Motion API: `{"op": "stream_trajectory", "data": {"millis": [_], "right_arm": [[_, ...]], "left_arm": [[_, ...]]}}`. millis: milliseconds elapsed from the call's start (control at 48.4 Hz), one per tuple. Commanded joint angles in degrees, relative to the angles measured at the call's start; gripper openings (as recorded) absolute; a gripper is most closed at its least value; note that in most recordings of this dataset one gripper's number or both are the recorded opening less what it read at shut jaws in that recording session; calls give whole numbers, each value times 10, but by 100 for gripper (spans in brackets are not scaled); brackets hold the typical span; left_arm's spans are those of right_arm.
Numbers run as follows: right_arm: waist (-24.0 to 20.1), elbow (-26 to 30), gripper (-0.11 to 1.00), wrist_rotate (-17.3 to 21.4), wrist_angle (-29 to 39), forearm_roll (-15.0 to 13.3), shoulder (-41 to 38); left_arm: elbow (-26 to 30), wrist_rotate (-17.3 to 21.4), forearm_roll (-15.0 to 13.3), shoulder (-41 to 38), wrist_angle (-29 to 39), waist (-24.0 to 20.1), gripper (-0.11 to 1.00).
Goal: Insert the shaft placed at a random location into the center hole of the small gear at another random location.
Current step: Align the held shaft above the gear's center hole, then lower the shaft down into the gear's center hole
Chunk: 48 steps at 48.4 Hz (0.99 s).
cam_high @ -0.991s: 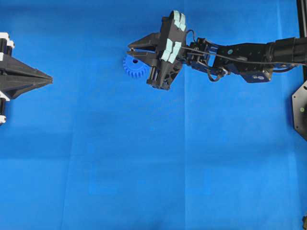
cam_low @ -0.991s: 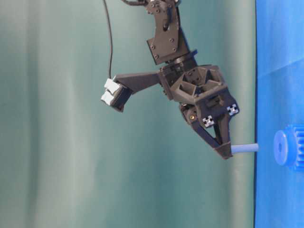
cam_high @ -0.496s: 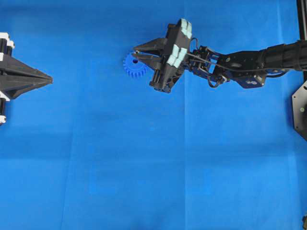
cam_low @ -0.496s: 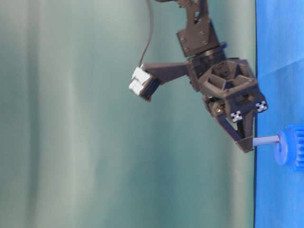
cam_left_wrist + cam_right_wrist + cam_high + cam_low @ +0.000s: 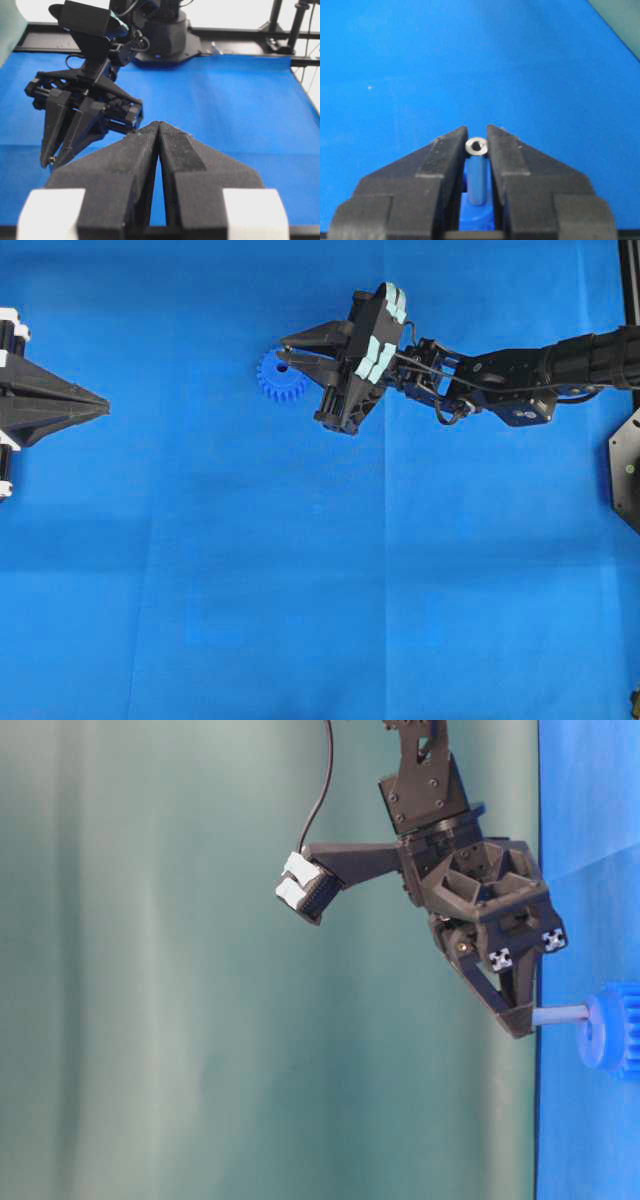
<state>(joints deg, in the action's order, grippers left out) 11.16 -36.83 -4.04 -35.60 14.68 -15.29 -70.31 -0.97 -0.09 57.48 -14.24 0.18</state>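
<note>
Overhead, table-level and two wrist views of a blue cloth [image 5: 300, 570] with a small blue gear [image 5: 274, 380] as the landmark. The gear lies flat on the cloth in the upper middle of the overhead view, its teeth showing on its left and lower sides; its right part is covered by the right gripper [image 5: 284, 358], which reaches in from the right edge. The right gripper's two black fingers [image 5: 440, 155] are clamped on the pin [image 5: 477, 172], a thin grey rod seen end-on in the right wrist view as a shiny ring between the fingertips. In the table-level view (turned sideways, so the cloth runs down the right edge) the pin [image 5: 560, 1015] stands square to the cloth, one end held at the fingertips, the other meeting the gear's raised hub [image 5: 593, 1032] off its middle. The pin has not entered the bore. The left gripper [image 5: 100, 403] rests at the left edge of the overhead view, well apart from the gear, its fingers [image 5: 177, 150] pressed together on nothing.
</note>
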Motion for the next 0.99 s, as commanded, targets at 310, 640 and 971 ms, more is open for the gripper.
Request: {"op": "stream_trajectory", "data": {"millis": [310, 640, 971], "right_arm": [[-3, 18, 3, -21, 6, -18, 96], [-13, 18, 3, -21, 11, -18, 96], [-14, 38, 3, -13, 5, -4, 35]], "left_arm": [[7, 0, 0, -3, -4, -2, 0], [7, 0, 0, -3, -4, -2, 0], [6, 0, -1, -3, -4, -2, 0]]}}
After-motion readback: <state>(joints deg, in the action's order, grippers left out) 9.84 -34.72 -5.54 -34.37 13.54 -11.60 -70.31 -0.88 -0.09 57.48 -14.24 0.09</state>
